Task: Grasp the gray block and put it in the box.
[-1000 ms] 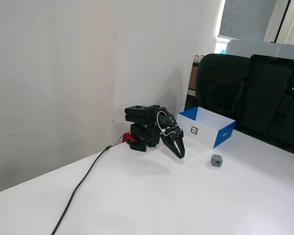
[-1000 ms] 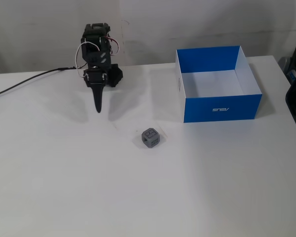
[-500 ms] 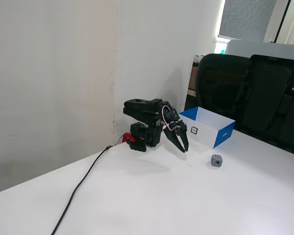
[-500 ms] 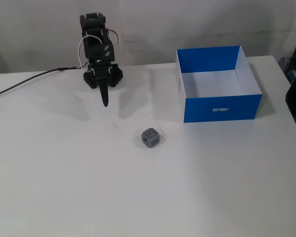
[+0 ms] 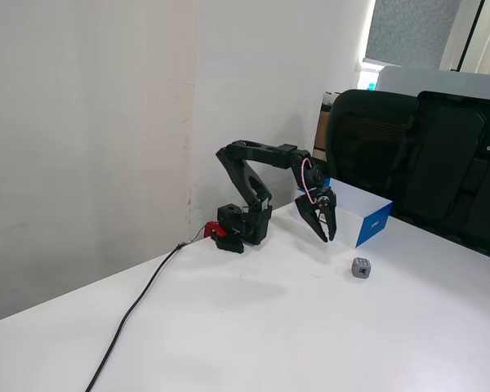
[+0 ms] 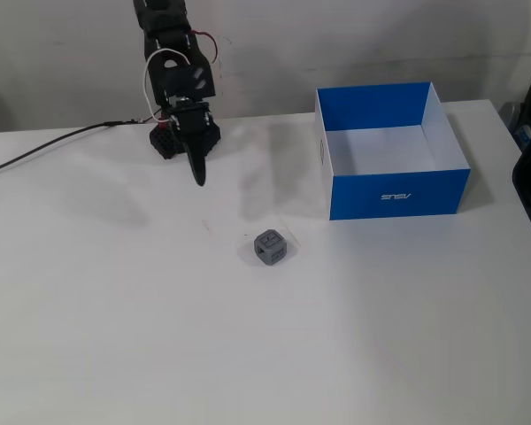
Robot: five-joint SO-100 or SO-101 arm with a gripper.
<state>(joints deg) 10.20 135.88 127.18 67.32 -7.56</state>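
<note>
The gray block (image 5: pixel 361 267) is a tiny cube with dark marks, lying alone on the white table; it also shows in the other fixed view (image 6: pixel 270 248). The box (image 5: pixel 374 222) is blue and white both outside and inside, open on top, behind the block; in the other fixed view it stands at the upper right (image 6: pixel 398 193). My gripper (image 5: pixel 327 239) points down above the table, between the arm base and the block and apart from both the block and the box. Its jaws are slightly apart and hold nothing. In the other fixed view the gripper (image 6: pixel 199 180) shows edge-on.
The arm base (image 5: pixel 243 224) with a red clamp (image 5: pixel 215 231) stands at the wall. A black cable (image 5: pixel 139 306) runs from it across the table to the front left. Black office chairs (image 5: pixel 425 155) stand behind the table's far edge, past the box.
</note>
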